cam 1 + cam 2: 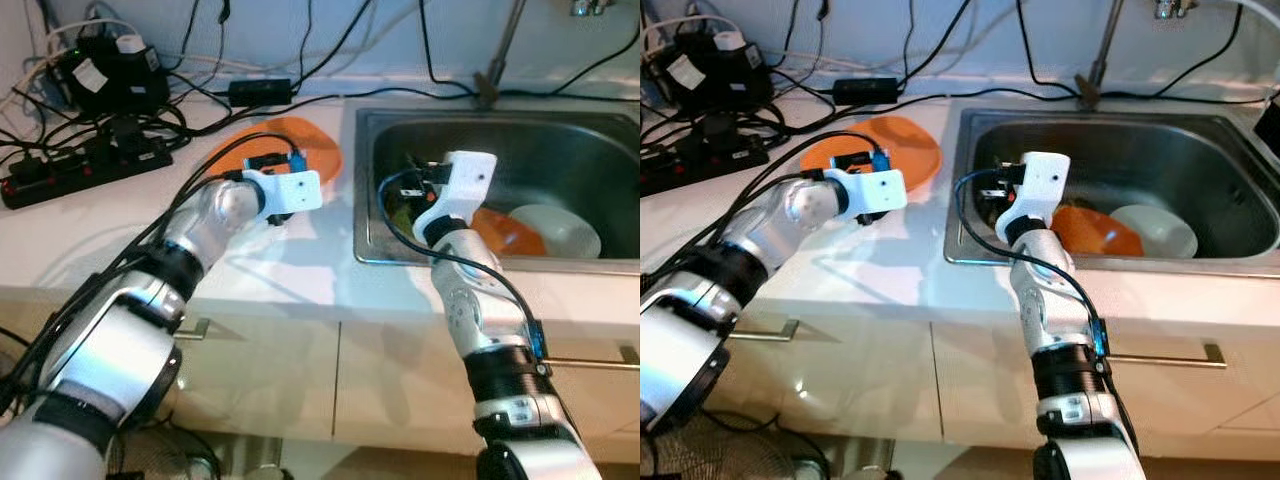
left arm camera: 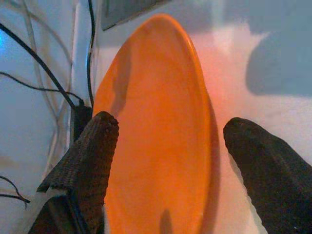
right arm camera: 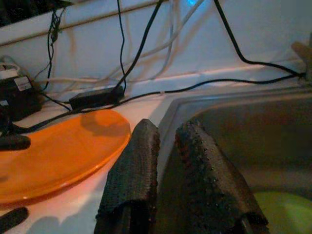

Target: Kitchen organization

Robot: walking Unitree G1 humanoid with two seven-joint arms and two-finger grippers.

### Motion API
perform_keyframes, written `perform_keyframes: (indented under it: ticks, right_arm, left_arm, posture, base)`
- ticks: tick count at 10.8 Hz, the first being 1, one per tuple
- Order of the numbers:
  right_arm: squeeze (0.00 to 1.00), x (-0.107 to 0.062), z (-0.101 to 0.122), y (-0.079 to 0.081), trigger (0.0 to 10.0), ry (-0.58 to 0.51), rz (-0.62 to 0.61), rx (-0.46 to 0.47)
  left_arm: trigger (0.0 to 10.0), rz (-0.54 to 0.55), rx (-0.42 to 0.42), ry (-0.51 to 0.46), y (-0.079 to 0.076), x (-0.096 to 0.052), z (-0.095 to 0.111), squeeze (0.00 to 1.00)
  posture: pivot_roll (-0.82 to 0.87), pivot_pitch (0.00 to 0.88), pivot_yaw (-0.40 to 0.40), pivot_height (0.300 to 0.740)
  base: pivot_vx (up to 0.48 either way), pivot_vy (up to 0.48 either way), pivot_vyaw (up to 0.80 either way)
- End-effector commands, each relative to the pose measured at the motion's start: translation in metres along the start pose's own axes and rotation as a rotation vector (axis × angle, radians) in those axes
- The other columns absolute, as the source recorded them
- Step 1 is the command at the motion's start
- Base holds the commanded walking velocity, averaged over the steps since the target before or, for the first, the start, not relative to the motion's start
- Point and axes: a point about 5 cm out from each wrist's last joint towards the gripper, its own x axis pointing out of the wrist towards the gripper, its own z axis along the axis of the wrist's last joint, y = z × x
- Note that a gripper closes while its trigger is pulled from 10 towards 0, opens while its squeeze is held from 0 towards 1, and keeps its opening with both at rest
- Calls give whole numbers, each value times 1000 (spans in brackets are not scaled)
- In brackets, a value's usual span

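While both arms reach fwd over the white bench (image 1: 290, 270), scene reads as follows:

Left end effector (image 2: 165, 161): fingers spread wide, nothing between them; hovers low just above the flat round orange plastic plate (image 1: 300, 150), near its closer rim.
Plate pos: lies flat on the bench, just left of the stainless steel sink (image 1: 365, 190), black cables behind it.
Key relation: plate sits straight ahead of and under the left end effector; wrist view has one finger (image 2: 92, 161) over the plate's edge on the cable side, other finger (image 2: 273, 170) past the rim on the bench side, so the spread roughly straddles the plate's width. Plate is round, no long axis to speak of; approach line runs from near rim to far rim.
Nearer arm: left, clearly. Right is beside the plate, not over it.
Right end effector (image 3: 170, 175): fingers pressed together, holding nothing; poised over the sink's left wall, pointing toward the back wall.
Sink contents: second orange plate (image 1: 505, 232), white bowl (image 1: 560, 228), sth green (image 3: 282, 212) at the bottom, can't ID.
Step (judgement): left arm prob. lining up to grab the bench plate by its rim; needs to drop and tilt to get a finger under the edge.
Risk: thin flat rim on smooth bench, may slide toward the cables instead of lifting.
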Motion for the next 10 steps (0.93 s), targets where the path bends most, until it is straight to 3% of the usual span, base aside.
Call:
perform_keyframes:
  ticks: [1,5,9,10]
  right_arm:
    - [0,-2,0,3,10000,11,-1,3]
    - [0,-6,2,5,10000,23,-10,7]
    - [0,-12,4,3,10000,30,-22,5]
    - [0,-14,4,3,10000,35,-24,6]
  left_arm:
    - [10000,-21,36,43,-5,2,-4,0]
    - [10000,2,86,139,-8,10,-2,0]
    - [10000,31,52,248,-15,11,-12,0]
    - [0,29,42,248,-16,12,-11,0]
  posture:
    - [184,156,73,740]
    - [158,181,83,740]
    - [132,193,80,740]
    - [126,208,76,740]
  base:
    - [0,0,0]
    - [0,0,0]
    - [0,0,0]
    - [0,0,0]
